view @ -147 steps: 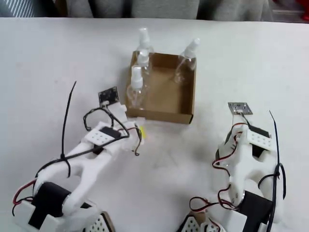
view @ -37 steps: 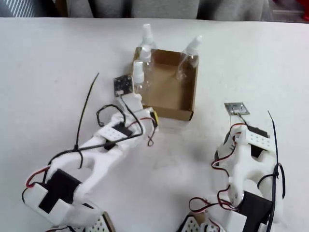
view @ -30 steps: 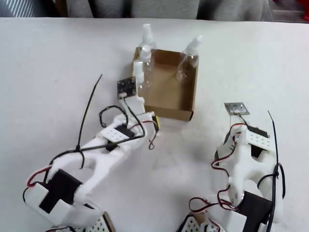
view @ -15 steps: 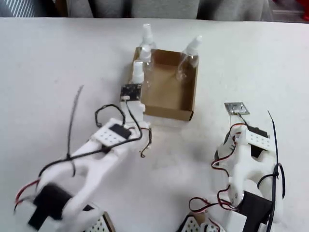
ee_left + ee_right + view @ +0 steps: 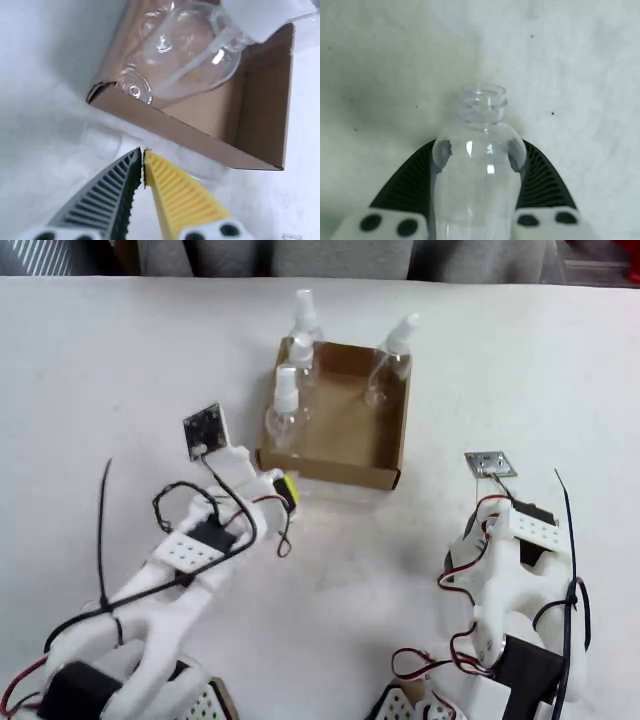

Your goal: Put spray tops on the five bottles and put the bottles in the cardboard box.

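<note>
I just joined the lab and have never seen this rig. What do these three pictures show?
Two small robot arms sit side by side at a white table. The high view looks down from a fixed camera; the other two come from a camera on each arm's wrist. On the table is a cardboard box with four topped bottles standing in or beside it. The left gripper is shut and empty, near a box corner. The right gripper holds a clear bottle with no spray top.
</note>
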`<state>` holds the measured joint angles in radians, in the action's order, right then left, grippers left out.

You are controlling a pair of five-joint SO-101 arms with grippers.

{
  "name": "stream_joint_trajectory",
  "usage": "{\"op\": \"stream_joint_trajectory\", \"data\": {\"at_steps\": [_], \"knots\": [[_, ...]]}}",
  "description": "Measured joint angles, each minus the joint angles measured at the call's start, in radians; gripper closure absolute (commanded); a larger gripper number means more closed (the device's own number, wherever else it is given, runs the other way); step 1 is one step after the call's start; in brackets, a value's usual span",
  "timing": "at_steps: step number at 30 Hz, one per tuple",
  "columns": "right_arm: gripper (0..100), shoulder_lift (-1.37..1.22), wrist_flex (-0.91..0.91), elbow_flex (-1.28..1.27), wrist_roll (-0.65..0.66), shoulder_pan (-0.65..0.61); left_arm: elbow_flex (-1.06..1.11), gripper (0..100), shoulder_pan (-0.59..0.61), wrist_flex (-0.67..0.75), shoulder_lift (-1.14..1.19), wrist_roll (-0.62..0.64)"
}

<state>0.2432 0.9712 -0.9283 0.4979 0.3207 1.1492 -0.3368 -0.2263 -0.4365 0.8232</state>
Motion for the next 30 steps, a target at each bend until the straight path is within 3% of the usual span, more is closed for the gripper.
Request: {"op": "stream_joint_trajectory", "data": {"at_steps": [6, 23, 30], "knots": [[97.9, 0.0, 0.0, 0.0, 0.0, 0.0, -0.031, 81, -0.002, 0.006, 0.15, 0.015], [97.9, 0.0, 0.0, 0.0, 0.0, 0.0, -0.124, 81, 0.005, 0.009, 0.318, 0.015], [97.9, 0.0, 0.0, 0.0, 0.0, 0.0, -0.201, 81, 0.003, -0.064, 0.394, 0.055]]}}
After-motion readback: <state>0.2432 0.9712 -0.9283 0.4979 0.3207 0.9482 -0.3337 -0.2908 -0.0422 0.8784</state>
